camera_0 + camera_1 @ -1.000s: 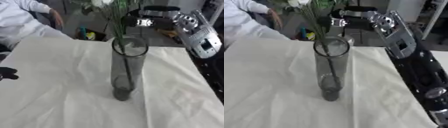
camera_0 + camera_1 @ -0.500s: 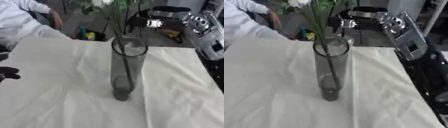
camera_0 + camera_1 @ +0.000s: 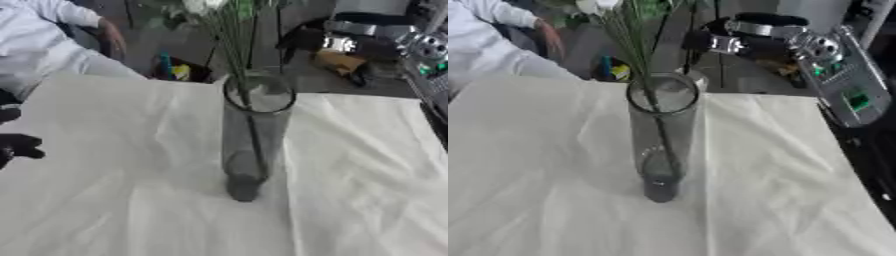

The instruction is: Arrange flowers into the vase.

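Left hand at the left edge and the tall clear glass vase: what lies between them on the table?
Only bare, wrinkled white cloth lies between the black left hand and the tall clear glass vase, as the left eye view shows.

I see both eye views softly blurred all over, with even, fairly bright light on the white cloth (image 3: 105, 200) and no hard glare. The glass vase (image 3: 249, 135) casts only a faint grey shadow to its left on the cloth, and its rim and base look smeared. The background beyond the table is dimmer and more out of focus, and the white blooms (image 3: 598, 6) at the top edge are washed out.
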Controlling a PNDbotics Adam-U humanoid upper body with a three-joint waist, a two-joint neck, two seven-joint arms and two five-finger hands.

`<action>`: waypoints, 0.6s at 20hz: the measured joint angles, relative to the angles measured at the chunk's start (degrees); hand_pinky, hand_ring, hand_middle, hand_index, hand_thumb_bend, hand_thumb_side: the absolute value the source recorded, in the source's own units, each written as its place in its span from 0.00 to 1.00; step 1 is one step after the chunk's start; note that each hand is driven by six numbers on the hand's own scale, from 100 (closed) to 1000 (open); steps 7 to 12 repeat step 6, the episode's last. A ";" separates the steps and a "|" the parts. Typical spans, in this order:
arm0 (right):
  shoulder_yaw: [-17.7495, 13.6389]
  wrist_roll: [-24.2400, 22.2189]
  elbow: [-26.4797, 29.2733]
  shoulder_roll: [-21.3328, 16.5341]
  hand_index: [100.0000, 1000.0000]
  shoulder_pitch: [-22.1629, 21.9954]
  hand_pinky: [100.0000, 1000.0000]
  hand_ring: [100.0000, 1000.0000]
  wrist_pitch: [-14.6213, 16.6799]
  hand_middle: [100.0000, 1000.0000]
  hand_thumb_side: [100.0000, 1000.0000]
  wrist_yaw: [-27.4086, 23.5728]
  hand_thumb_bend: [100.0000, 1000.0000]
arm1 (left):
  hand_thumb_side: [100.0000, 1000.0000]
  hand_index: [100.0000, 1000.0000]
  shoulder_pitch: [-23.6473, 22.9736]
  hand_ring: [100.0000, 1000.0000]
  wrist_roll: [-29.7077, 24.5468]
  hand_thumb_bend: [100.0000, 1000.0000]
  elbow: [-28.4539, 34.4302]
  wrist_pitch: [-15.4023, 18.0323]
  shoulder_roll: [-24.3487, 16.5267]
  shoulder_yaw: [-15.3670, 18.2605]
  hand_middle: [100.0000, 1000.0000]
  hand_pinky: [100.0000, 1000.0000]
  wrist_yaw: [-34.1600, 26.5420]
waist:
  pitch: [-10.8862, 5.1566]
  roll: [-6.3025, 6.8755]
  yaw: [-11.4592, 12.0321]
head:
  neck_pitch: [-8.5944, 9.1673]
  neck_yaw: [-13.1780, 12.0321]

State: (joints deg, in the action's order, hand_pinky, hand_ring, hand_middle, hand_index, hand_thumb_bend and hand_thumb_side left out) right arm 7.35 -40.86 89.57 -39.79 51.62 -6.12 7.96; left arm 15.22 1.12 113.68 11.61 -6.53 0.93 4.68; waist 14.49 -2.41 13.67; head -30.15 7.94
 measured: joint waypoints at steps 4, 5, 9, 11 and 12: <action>-1.18 0.92 1.34 -1.55 0.84 -1.64 0.99 0.96 -0.23 0.64 1.00 -0.70 0.56 | 0.98 0.83 0.00 0.54 0.04 0.00 0.00 0.04 0.00 0.00 0.70 0.48 0.15 | 0.00 0.20 -0.13 | 0.00 -0.27; -1.50 1.14 1.70 -1.98 0.84 -2.10 0.99 0.96 -0.27 0.64 1.00 -0.90 0.56 | 0.98 0.83 0.00 0.54 0.07 0.00 0.00 0.07 0.00 0.00 0.70 0.48 0.20 | 0.00 0.20 -0.18 | 0.00 -0.31; -1.79 1.35 2.03 -2.35 0.84 -2.57 0.99 0.96 -0.25 0.63 1.00 -1.12 0.56 | 0.98 0.83 0.00 0.54 0.09 0.00 0.00 0.09 0.00 0.00 0.70 0.48 0.23 | 0.00 0.20 -0.20 | 0.00 -0.33; -1.79 1.35 2.03 -2.35 0.84 -2.57 0.99 0.96 -0.25 0.63 1.00 -1.12 0.56 | 0.98 0.83 0.00 0.54 0.09 0.00 0.00 0.09 0.00 0.00 0.70 0.48 0.23 | 0.00 0.20 -0.20 | 0.00 -0.33; -1.79 1.35 2.03 -2.35 0.84 -2.57 0.99 0.96 -0.25 0.63 1.00 -1.12 0.56 | 0.98 0.83 0.00 0.54 0.09 0.00 0.00 0.09 0.00 0.00 0.70 0.48 0.23 | 0.00 0.20 -0.20 | 0.00 -0.33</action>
